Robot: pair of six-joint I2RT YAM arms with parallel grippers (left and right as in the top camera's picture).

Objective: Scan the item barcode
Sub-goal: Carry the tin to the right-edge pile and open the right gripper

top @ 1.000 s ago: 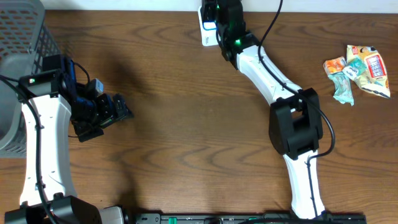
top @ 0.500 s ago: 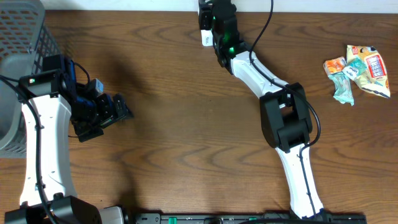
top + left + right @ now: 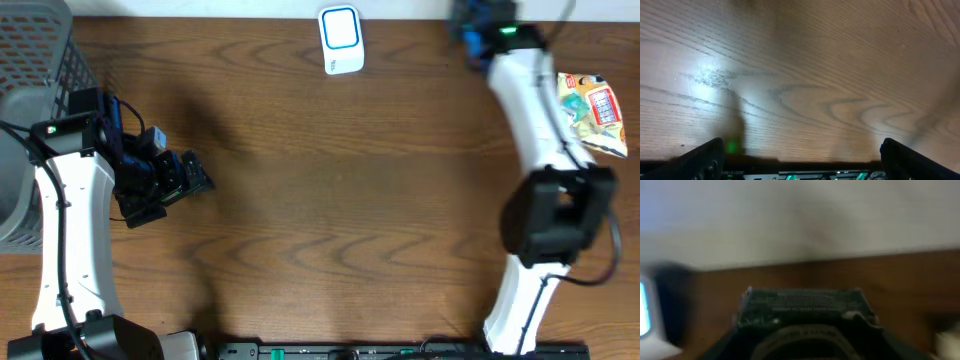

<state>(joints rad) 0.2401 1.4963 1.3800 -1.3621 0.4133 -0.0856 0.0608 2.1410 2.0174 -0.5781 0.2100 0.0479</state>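
Across the whole overhead view a brown wood-grain table [image 3: 320, 230] is spread. At its left side the white left arm [image 3: 65, 200] is bent over the wood, and beyond it, in the far left corner, a grey slatted basket [image 3: 30, 60] is placed. On the opposite side the right arm [image 3: 530, 110] is stretched from the near edge to the far edge, where its blurred wrist is seen well to the right of the barcode scanner [image 3: 340, 40]. A heap of colourful snack packets [image 3: 595, 105] is laid just right of that arm, partly covered by it. The white scanner, blue-framed on its face, is set at the far edge near the middle. The left gripper [image 3: 807, 165] is held above bare wood with its fingers [image 3: 705, 157] spread wide. The right gripper [image 3: 805, 335] is seen clamped on a dark printed item [image 3: 805, 302], which is held near the pale back wall; the view is blurred, and the scanner is glimpsed at its left edge
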